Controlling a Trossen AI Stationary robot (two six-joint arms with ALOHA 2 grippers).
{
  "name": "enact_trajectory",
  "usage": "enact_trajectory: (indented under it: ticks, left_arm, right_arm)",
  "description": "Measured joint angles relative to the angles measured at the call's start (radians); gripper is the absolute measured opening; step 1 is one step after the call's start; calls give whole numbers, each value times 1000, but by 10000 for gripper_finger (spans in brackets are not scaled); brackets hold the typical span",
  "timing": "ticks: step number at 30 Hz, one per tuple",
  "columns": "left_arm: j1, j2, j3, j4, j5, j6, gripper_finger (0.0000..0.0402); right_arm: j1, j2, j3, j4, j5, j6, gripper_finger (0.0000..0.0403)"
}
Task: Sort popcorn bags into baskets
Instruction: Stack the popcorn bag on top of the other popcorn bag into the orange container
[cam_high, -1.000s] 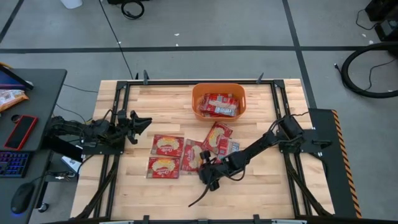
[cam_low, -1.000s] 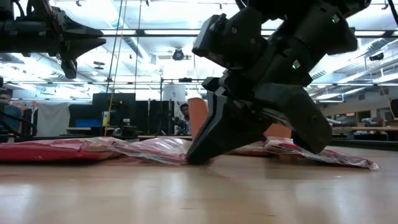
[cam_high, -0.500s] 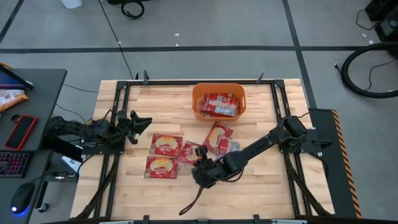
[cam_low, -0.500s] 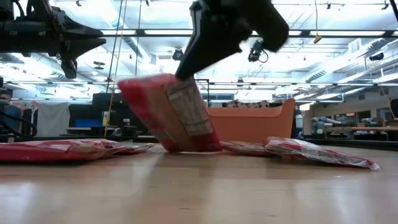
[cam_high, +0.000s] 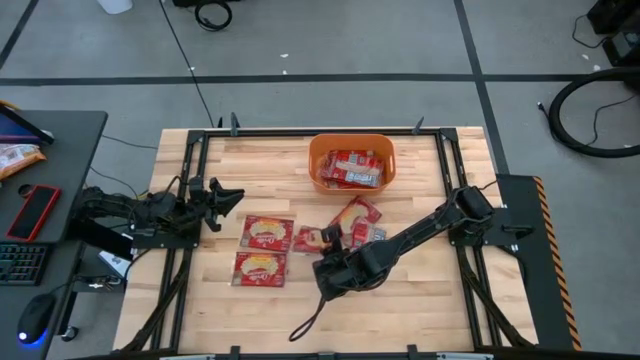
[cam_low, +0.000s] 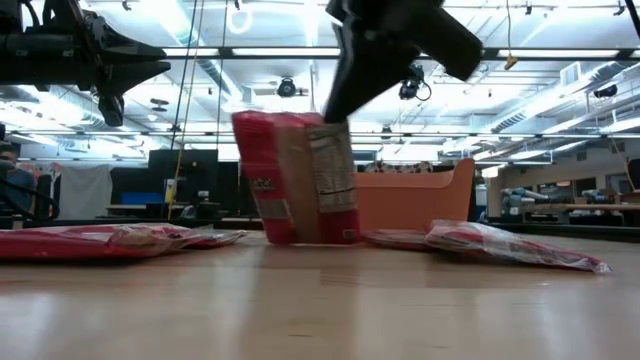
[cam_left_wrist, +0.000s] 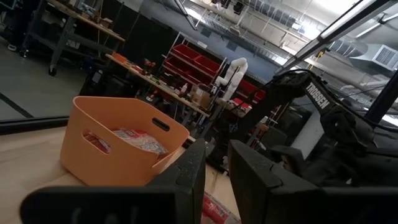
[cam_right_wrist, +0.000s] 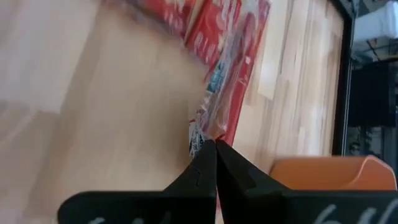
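Your right gripper (cam_high: 322, 262) has its jaws pinching the edge of one popcorn bag (cam_low: 297, 178); in the low view the bag hangs nearly upright with its lower edge at or just off the tabletop (cam_high: 420, 300), you cannot tell which — a pinch on one edge lets the flat packet swing down under its own weight, which is why it stands on end. In the right wrist view the jaws are pressed together on the thin sealed rim, with the red packet running away from them.

The orange basket (cam_high: 351, 163) sits at the far middle of the tabletop, well apart from the held bag; it already holds a few packets, lying flat. Two more bags (cam_high: 267, 250) lie flat, one beyond the other, on the left arm's side; others overlap in a loose pile (cam_high: 355, 222) between the right gripper and the basket.

Your left gripper (cam_high: 222, 196) waits near the left edge, raised above the wood; its jaws stand slightly spread, with nothing between them, and its wrist camera looks straight at the basket.

My guess is that you need more height before carrying — a hanging bag may otherwise catch the basket's near wall.
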Motion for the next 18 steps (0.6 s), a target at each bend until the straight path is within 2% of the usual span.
enact_trajectory:
  ticks: [6, 10, 13, 18]
  left_arm:
    - [0, 0, 0, 0, 0, 0, 73]
    - [0, 0, 0, 0, 0, 0, 73]
    - [0, 0, 0, 0, 0, 0, 73]
    - [0, 0, 0, 0, 0, 0, 73]
  right_arm:
    - [5, 0, 0, -168, -6, -20, 1]
    - [10, 0, 0, -325, -76, -41, 4]
    - [3, 0, 0, -435, -167, 22, 5]
    - [-18, 0, 0, -567, -237, 181, 21]
